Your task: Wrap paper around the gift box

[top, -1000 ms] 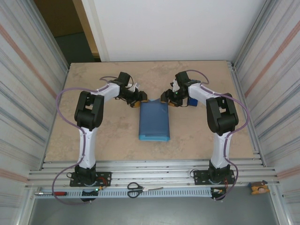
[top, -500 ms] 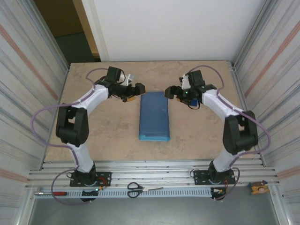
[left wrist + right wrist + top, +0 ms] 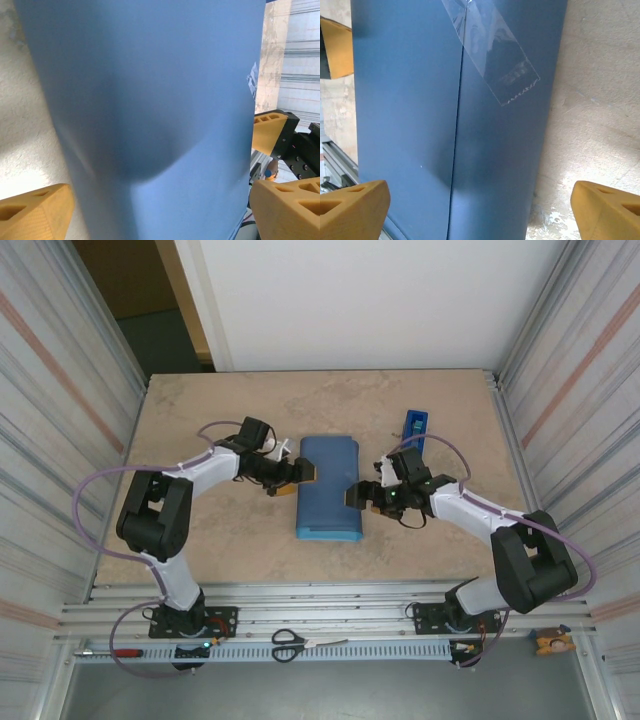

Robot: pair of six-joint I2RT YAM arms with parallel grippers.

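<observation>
The paper lies folded into a long blue packet in the middle of the table. Its seam runs lengthwise, with a strip of clear tape across it. The gift box is hidden inside the paper. My left gripper is at the packet's left edge, open, its orange fingers wide apart over the paper. At the right edge my right gripper is also open, its fingers spread over the slate-blue paper. Neither holds anything.
A blue tape dispenser stands behind the right arm, to the packet's far right. Scissors and a red-handled screwdriver lie on the metal rail in front. Striped fabric curtains close in both sides.
Both grippers opened at the packet's far end, lifted off it, then came nearer along its two sides. The tape dispenser is now uncovered behind the right arm.
</observation>
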